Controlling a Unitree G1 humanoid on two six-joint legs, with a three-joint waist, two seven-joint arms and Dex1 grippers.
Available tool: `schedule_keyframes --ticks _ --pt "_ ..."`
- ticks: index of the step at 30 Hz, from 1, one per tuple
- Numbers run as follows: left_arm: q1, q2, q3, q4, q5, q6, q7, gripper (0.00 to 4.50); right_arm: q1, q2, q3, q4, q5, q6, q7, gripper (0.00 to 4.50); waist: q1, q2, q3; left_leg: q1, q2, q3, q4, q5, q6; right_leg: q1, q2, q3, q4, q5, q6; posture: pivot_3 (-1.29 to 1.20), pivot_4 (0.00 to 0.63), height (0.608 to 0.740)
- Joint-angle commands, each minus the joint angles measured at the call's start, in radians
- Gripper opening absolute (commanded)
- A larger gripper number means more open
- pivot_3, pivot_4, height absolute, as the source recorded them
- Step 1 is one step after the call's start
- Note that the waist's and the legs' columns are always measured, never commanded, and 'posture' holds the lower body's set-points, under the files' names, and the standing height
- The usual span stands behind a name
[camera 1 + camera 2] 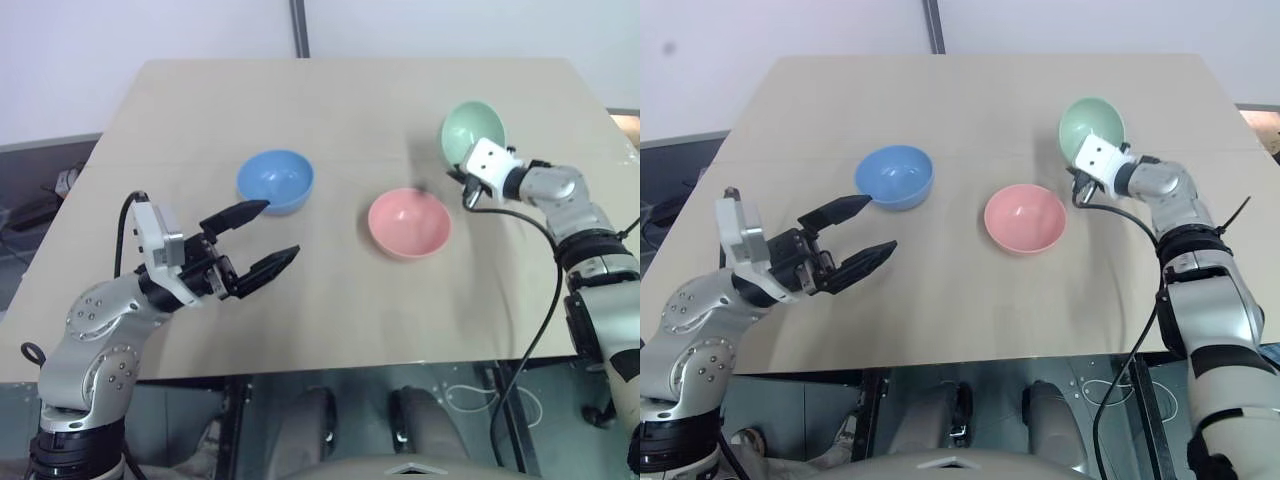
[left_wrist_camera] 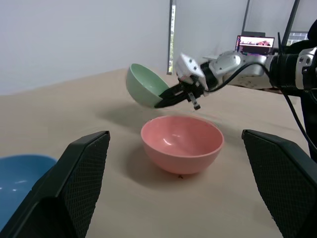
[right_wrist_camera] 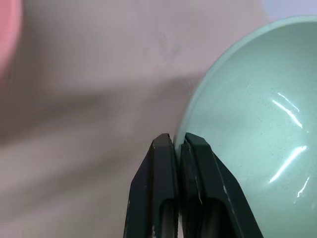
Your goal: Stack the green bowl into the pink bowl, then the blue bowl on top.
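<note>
The green bowl point(image 1: 472, 131) sits tilted on the table at the far right, its rim pinched by my right gripper point(image 3: 177, 144), which is shut on it. From the left wrist view the green bowl point(image 2: 144, 85) is tipped up on the tabletop, just beyond the pink bowl point(image 2: 181, 142). The pink bowl point(image 1: 408, 222) sits upright mid-table, to the left of and nearer than the green one. Further left rests the blue bowl point(image 1: 275, 181). My left gripper point(image 1: 262, 233) hovers open just in front of the blue bowl, nothing between its fingers.
The beige table point(image 1: 340, 110) reaches back to a white wall; its front edge runs below the arms. A monitor point(image 2: 255, 41) stands off beyond the table's far right side. Black cables point(image 1: 540, 310) trail from the right arm.
</note>
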Motion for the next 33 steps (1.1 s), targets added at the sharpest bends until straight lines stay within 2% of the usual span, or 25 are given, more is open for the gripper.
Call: schedule_keyframes --ticks 1,4,6,7,8,9,12,14,16,17,20,24,30,31,32,33 --pt "-0.013 -0.003 0.002 0.016 0.059 -0.035 0.041 4.5 0.153 -0.06 -0.061 -0.545 0.234 0.29 0.168 0.07 0.004 0.0 0.0 0.0 0.0 -0.001 0.0 0.0 0.0 0.0 0.0 0.0 0.0 0.0 0.0 0.0 0.15 0.74" --pt "-0.045 -0.015 -0.024 0.062 0.141 -0.057 0.092 4.5 0.312 -0.118 -0.062 -0.945 0.367 0.585 0.193 0.07 0.015 0.001 0.0 -0.001 0.001 -0.003 -0.001 0.0 0.0 0.0 -0.001 0.0 -0.001 0.0 0.0 0.0 0.15 0.74" --pt "-0.075 -0.021 -0.032 0.099 0.182 -0.066 0.124 4.5 0.372 -0.136 -0.05 -1.08 0.407 0.707 0.191 0.07 0.027 0.001 0.0 -0.001 0.0 -0.001 0.0 -0.002 0.004 0.0 -0.001 0.0 0.0 0.0 0.0 0.0 0.15 0.74" --pt "-0.09 -0.023 -0.038 0.113 0.195 -0.068 0.133 4.5 0.388 -0.139 -0.041 -1.107 0.399 0.731 0.182 0.81 0.028 0.001 0.0 -0.001 0.0 -0.003 0.001 -0.003 0.005 0.0 -0.002 -0.001 0.0 0.0 0.0 0.0 0.15 0.74" --pt "-0.108 -0.027 -0.042 0.126 0.202 -0.068 0.144 4.5 0.406 -0.138 -0.028 -1.121 0.382 0.744 0.168 0.85 0.028 0.001 0.0 -0.001 -0.001 -0.004 0.001 -0.003 0.005 0.0 -0.003 -0.001 0.002 0.0 0.0 0.0 0.15 0.74" --pt "-0.126 -0.03 -0.046 0.139 0.208 -0.066 0.152 4.5 0.421 -0.14 -0.015 -1.13 0.363 0.752 0.157 1.15 0.028 0.0 0.0 0.0 -0.001 -0.004 0.002 -0.003 0.005 0.001 -0.003 -0.002 0.003 0.0 0.0 0.0 0.15 0.74" --pt "-0.181 -0.039 -0.056 0.176 0.246 -0.074 0.18 4.5 0.447 -0.14 -0.016 -1.157 0.331 0.768 0.11 2.58 0.03 0.0 -0.001 0.0 -0.001 -0.005 0.004 -0.003 0.005 0.002 -0.003 -0.002 0.004 0.0 0.0 0.0 0.15 0.74" --pt "-0.214 -0.043 -0.07 0.191 0.293 -0.074 0.221 4.5 0.453 -0.14 -0.063 -1.192 0.37 0.81 0.089 3.49 0.03 0.0 -0.001 0.0 -0.002 -0.004 0.004 -0.002 0.004 0.001 -0.003 -0.002 0.004 0.0 0.0 0.0 0.15 0.74" --pt "-0.23 -0.033 -0.1 0.201 0.368 -0.069 0.268 4.5 0.46 -0.137 -0.1 -1.22 0.408 0.837 0.074 3.49 0.029 0.0 -0.001 -0.001 -0.002 -0.003 0.004 0.0 0.001 0.0 -0.003 -0.003 0.005 0.0 0.0 0.0 0.15 0.74" --pt "-0.248 -0.018 -0.135 0.206 0.454 -0.056 0.321 4.5 0.476 -0.13 -0.137 -1.246 0.444 0.851 0.063 3.49 0.027 0.0 -0.001 -0.001 -0.002 -0.003 0.004 0.0 0.001 0.0 -0.002 -0.003 0.005 0.0 0.0 0.0 0.15 0.74" --pt "-0.308 0.022 -0.223 0.195 0.595 0.049 0.394 4.5 0.529 -0.102 -0.225 -1.328 0.527 0.882 0.017 3.49 0.029 -0.001 -0.001 -0.001 -0.002 -0.003 0.004 -0.001 0.002 0.0 0.0 -0.003 0.004 0.0 0.0 0.0 0.15 0.74" --pt "-0.412 0.133 -0.418 0.231 0.791 0.097 0.32 4.5 0.601 -0.073 -0.285 -1.44 0.593 0.921 -0.05 3.49 0.036 -0.001 0.0 -0.001 -0.002 -0.003 0.004 -0.002 0.005 0.0 0.004 -0.004 0.006 0.0 0.0 0.0 0.15 0.74" --pt "-0.566 0.112 -0.595 0.399 0.961 0.075 0.289 4.5 0.669 -0.081 -0.293 -1.511 0.594 0.937 -0.127 3.49 0.035 -0.001 0.0 0.0 -0.002 -0.002 0.005 -0.002 0.005 0.0 0.005 -0.003 0.008 0.0 0.0 0.0 0.15 0.74" --pt "-0.581 0.105 -0.614 0.426 0.979 0.052 0.286 3.98 0.673 -0.082 -0.296 -1.517 0.595 0.939 -0.138 3.57 0.033 -0.001 0.0 0.0 -0.002 -0.002 0.006 -0.002 0.005 0.0 0.005 -0.003 0.008 0.0 0.0 0.0 0.15 0.74" --pt "-0.592 0.097 -0.626 0.45 0.993 0.034 0.286 3.66 0.676 -0.084 -0.3 -1.523 0.598 0.943 -0.146 3.57 0.032 -0.001 0.0 0.0 -0.002 -0.002 0.006 -0.002 0.005 0.0 0.006 -0.003 0.009 0.0 0.0 0.0 0.15 0.74" --pt "-0.599 0.092 -0.637 0.472 1.006 0.013 0.284 3.08 0.68 -0.087 -0.305 -1.528 0.6 0.947 -0.154 3.57 0.032 -0.001 0.0 0.0 -0.002 -0.002 0.006 -0.002 0.005 0.0 0.006 -0.002 0.009 0.0 0.0 0.0 0.15 0.74"
